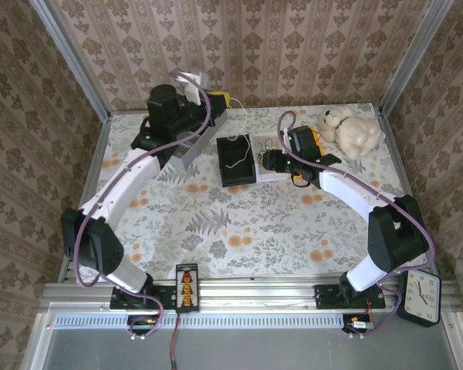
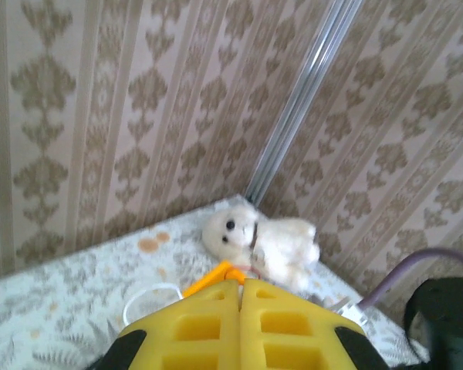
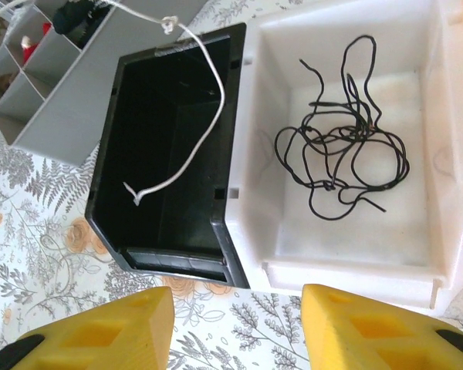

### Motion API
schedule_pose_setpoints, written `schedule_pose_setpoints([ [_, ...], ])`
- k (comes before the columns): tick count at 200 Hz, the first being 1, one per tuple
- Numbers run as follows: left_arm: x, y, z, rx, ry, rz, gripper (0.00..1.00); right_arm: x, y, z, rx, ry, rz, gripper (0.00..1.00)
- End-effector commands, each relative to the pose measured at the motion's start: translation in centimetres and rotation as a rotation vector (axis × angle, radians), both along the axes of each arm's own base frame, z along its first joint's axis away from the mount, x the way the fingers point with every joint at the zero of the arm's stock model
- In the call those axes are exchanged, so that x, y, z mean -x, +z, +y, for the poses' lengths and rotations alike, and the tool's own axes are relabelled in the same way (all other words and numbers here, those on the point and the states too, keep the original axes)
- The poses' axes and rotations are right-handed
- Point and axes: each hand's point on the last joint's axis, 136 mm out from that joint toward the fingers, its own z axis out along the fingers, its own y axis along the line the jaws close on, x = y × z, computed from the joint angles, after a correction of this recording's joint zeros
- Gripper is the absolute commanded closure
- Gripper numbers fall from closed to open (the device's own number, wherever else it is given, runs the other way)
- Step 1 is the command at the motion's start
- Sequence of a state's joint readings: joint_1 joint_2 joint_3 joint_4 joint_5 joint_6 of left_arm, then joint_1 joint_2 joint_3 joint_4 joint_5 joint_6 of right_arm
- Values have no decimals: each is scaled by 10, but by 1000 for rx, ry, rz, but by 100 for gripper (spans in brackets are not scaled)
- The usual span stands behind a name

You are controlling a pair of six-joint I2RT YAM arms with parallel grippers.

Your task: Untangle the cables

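Right gripper [image 3: 235, 312] open near white bin [image 3: 446, 116] — black cable [image 3: 343, 154] bunched inside.

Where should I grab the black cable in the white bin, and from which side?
Pinch the dense crossing at the middle of the black cable, down from above: the walls of the white bin block sideways approaches, and the bunch lies flat on its floor.

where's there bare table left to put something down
Bare: the near half of the table, between left arm and right arm, before the black bin. Crowded at the back: grey tray, that bin with a white cord, white bin, teddy bear.
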State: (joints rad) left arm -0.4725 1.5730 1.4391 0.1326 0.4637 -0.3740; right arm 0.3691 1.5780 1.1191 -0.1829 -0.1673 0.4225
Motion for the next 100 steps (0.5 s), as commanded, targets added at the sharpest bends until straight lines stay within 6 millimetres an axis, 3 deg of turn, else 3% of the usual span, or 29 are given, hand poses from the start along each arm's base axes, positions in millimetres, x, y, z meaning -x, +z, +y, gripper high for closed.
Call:
schedule_pose_setpoints([
  [1,-11,-40,-2,-29,51,70,100,3,-2,-10,25,-20,2,52],
  [42,-19,-110,13,-99,181,209,100,4,-5,-14,35,-26,6,52],
  [70,-20,-139,7,-141,181,258,100,1,-5,-10,26,-19,10,52],
  [100,-36,-166,6,-193,236,310,100,-2,-2,-9,26,-18,8,52],
])
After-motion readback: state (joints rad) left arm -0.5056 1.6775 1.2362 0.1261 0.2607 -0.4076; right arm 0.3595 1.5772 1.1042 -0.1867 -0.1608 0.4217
